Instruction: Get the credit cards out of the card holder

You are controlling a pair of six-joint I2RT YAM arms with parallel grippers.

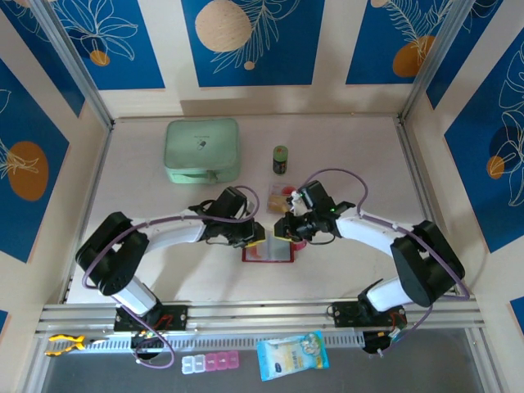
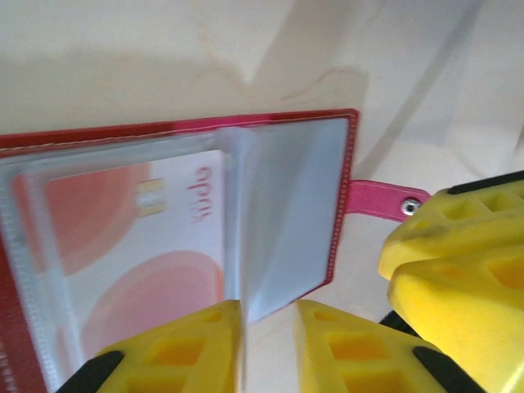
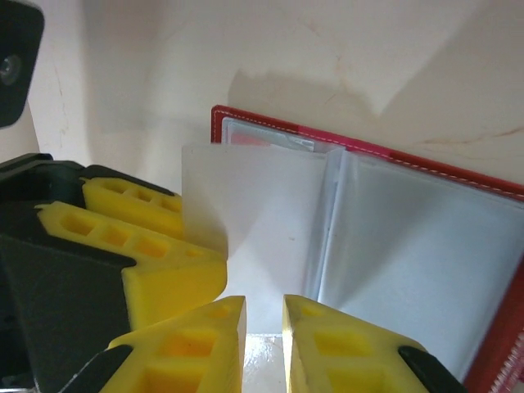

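Fingers (image 2: 184,348) of the left gripper (image 2: 268,315) stand narrowly parted, a clear sleeve (image 2: 278,229) in their gap; right gripper (image 3: 264,307) likewise narrowly parted at a sleeve edge. Card holder (image 1: 268,252) lies open on the table (image 1: 164,270) between both grippers, a whitish card (image 2: 155,237) inside it.

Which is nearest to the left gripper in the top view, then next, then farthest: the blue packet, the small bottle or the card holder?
1. Card holder, lying open just under the left gripper.
2. Small bottle, behind it, toward the back.
3. Blue packet, at the near edge, bottom of the view.
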